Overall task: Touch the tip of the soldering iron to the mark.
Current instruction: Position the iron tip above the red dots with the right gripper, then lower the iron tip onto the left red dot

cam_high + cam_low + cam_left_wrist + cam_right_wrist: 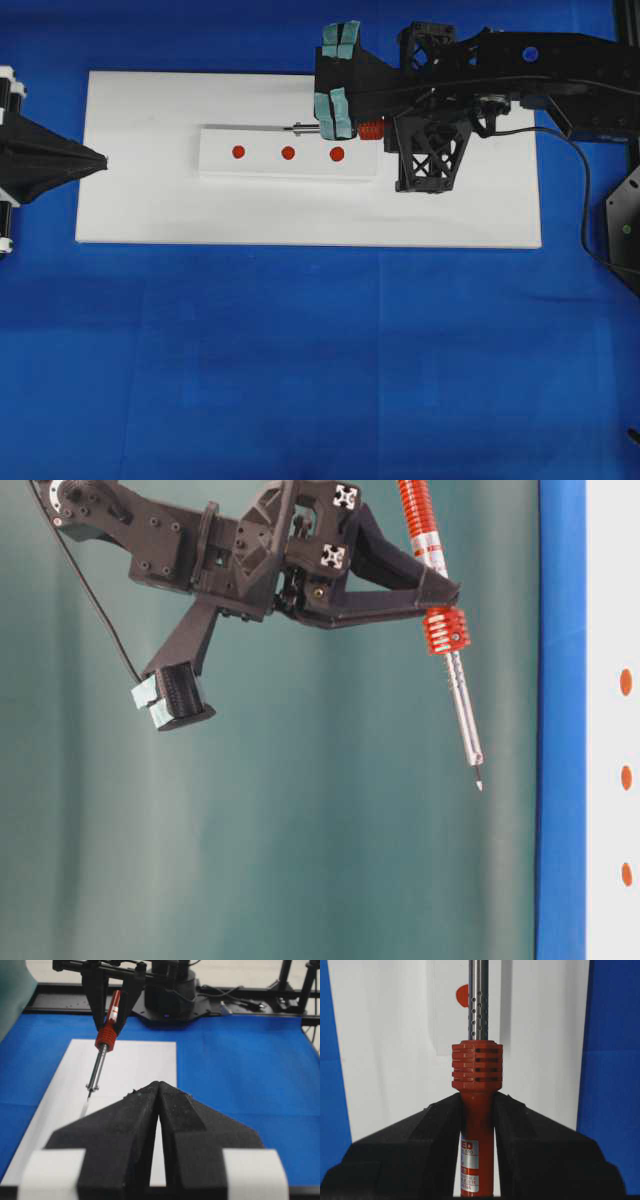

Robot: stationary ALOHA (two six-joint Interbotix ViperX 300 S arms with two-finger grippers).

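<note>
Red dots [288, 153] in a row of three are seen from overhead on a white strip [220, 160] on the white board [150, 210]; the soldering iron [305, 127] is mostly hidden under the right gripper [338, 118]. At table level its tip is shown held clear of the board. From the left wrist, the left gripper [158, 1091] is seen pressed closed, empty. From the right wrist, the orange-red handle is seen clamped between the black fingers [427, 1125].

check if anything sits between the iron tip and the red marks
Nothing visible does. The soldering iron, held in the right gripper, hangs with its tip in open air above the white strip, whose three red marks lie uncovered.
</note>
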